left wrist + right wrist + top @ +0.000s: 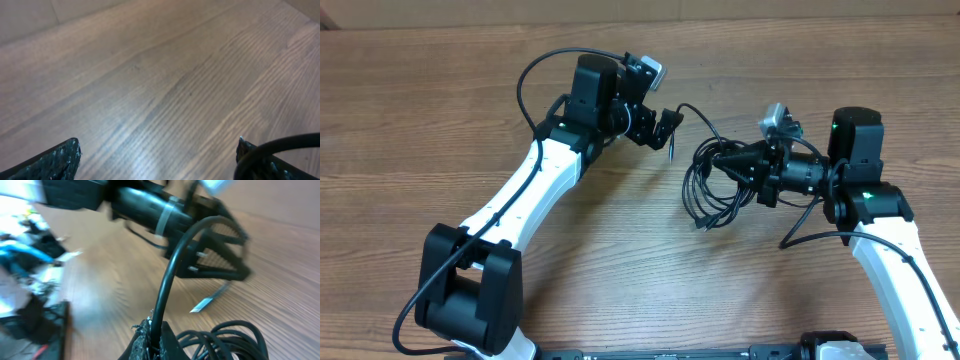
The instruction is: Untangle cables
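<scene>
The cables (712, 188) hang as a loose black bundle of loops above the middle of the table. My right gripper (723, 160) reaches into the top of the bundle from the right. In the right wrist view this gripper (156, 332) is shut on one cable strand (170, 275), which rises toward the left gripper, and the coils (227, 339) sit just beside it. My left gripper (666, 127) hovers left of the bundle, and its fingers (60, 160) are wide open over bare wood. A black cord (285, 145) crosses its right finger.
A small flat silvery plug end (209, 301) hangs below the left gripper's frame (220, 240). The wooden table (620, 250) stretches out in front of the bundle. Clutter (25, 275) shows beyond the table edge in the right wrist view.
</scene>
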Available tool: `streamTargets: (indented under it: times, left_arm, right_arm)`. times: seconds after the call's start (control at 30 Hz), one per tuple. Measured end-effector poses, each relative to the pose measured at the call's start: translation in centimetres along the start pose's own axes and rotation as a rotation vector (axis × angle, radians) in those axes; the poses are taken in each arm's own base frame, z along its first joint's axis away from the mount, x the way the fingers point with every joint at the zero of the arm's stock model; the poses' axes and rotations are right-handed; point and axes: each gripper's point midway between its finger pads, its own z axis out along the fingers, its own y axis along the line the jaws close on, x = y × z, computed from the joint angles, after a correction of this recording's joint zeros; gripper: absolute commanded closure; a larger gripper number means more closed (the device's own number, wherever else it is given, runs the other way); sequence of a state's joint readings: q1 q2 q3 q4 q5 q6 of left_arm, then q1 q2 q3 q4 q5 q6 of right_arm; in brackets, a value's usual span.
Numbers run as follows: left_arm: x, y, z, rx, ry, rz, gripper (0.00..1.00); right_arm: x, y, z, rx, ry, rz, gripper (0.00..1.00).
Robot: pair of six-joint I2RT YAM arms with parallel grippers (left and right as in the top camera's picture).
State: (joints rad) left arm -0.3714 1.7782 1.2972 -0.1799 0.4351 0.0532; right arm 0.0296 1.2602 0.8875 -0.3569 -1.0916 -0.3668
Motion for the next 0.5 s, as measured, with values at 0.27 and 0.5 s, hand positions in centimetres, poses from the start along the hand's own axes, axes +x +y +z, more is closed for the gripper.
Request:
streamTargets:
  times: [0.27, 0.5]
  left_arm:
    - [3.7, -0.8, -0.3, 0.033, 0.145, -0.074, 0.0]
    - [5.3, -2.2, -0.7, 0.104, 0.212, -0.116, 0.0]
  right_arm:
    - [3.2, -4.4, -0.7, 0.269, 0.137, 0.075, 0.96]
    - [6.8, -7.0, -0.5, 0.35, 0.248, 0.172, 0.96]
